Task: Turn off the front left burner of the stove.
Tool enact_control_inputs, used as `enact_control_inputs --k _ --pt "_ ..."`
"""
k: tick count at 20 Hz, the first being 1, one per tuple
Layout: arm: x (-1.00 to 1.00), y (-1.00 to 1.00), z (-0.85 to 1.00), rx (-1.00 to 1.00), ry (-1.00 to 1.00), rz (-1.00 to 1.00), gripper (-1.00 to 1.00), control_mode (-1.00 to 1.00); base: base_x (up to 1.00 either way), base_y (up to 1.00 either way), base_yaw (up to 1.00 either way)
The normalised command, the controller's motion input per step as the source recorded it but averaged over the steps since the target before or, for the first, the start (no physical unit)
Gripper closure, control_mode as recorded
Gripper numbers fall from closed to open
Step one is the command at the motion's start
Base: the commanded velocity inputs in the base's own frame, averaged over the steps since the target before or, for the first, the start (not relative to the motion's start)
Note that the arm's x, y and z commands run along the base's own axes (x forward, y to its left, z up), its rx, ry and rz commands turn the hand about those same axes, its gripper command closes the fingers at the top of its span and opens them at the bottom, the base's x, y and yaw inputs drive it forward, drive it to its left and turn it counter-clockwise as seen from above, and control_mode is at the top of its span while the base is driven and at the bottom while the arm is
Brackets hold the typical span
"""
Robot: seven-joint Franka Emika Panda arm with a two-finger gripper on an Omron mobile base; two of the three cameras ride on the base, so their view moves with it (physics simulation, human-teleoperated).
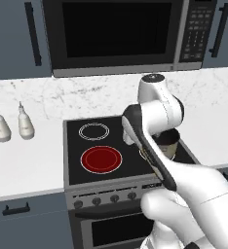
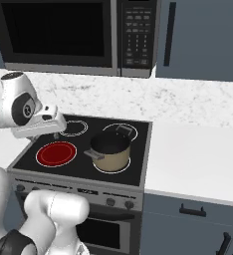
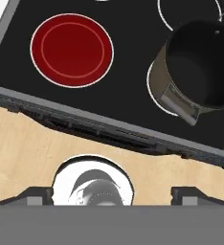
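Hand view, arm folded above stove (image 3: 133, 139), front left burner (image 3: 72, 50) glowing red

Arm hides pot (image 1: 168, 142) and stove (image 1: 77, 127) right half in left base view. Knobs (image 2: 110, 201) too small to read. Gripper (image 3: 112, 194) fingertips visible in hand view; spread wide.

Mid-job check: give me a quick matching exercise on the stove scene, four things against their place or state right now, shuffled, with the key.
Things:
1. front left burner
2. pot
3. back left burner
4. microwave

Place or state:
A. thin white ring on black glass, no glow
B. mounted above the stove, door dark
C. solid glowing red disc
D. standing on the front right burner, no lid, dark inside

Pairs: 1-C, 2-D, 3-A, 4-B
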Motion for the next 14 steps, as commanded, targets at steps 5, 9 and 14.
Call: enact_control_inputs --k 5,9,14 --pt "-0.98 0.87 -0.27 -0.24 -0.04 0.21 -1.00 -1.00 0.00 0.00 0.00" --pt "-0.94 0.90 -0.22 -0.25 -0.05 0.22 -1.00 -1.00 0.00 0.00 0.00" --pt "-0.75 0.90 -0.40 -0.31 -0.01 0.25 -1.00 -1.00 0.00 0.00 0.00"
